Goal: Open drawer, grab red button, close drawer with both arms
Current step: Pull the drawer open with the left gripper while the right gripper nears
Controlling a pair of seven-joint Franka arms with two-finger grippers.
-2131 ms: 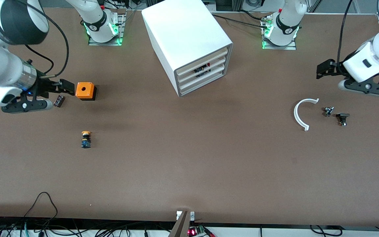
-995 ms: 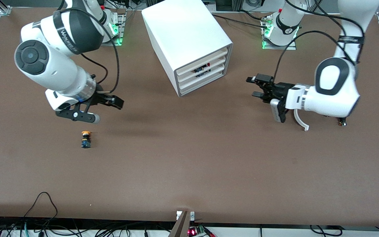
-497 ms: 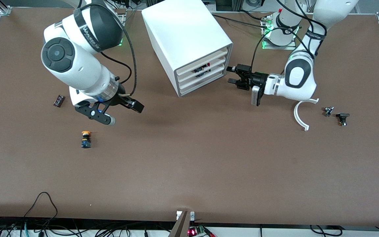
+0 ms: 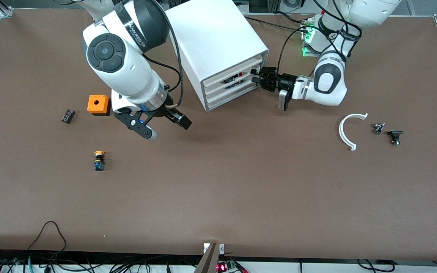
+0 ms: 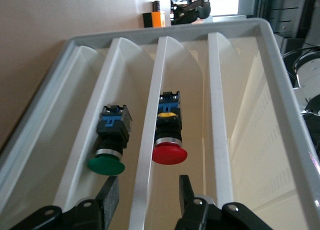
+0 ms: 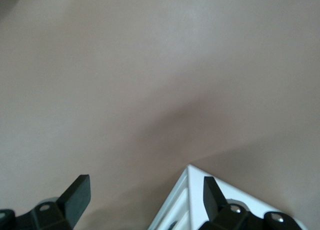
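- The button (image 5: 169, 140), red-capped on a black-and-blue body, lies on its side inside the white drawer cabinet (image 4: 214, 41) in the upper middle of the front frame, cap toward the cabinet's open face.
- A green-capped button (image 5: 111, 145) lies in the slot next to it, with a white drawer edge between the two.
- My left gripper (image 4: 255, 75) is at the cabinet's front face, level with the middle drawers, on the side toward my left arm's base.
- In my left wrist view that gripper (image 5: 146, 197) has its fingers partly apart, one on each side of the white edge that separates the red button's slot from the green one's. I see a gap on both sides of the edge, so I am gripping nothing.
- My right gripper (image 4: 180, 120) hangs over bare table (image 4: 218, 197) just off the cabinet's front corner, in the upper middle of the frame.
- Its fingers (image 6: 75, 195) are spread wide and hold nothing; a corner of the cabinet shows between them.
- An orange box with a hole (image 4: 98, 104) sits toward my right arm's end of the table, with a small dark part (image 4: 68, 115) beside it.
- A yellow-capped button (image 4: 98, 160) stands lower in the frame than the orange box.
- A white curved piece (image 4: 349, 131) and two small dark parts (image 4: 379, 128) lie toward my left arm's end, at mid-height in the frame.
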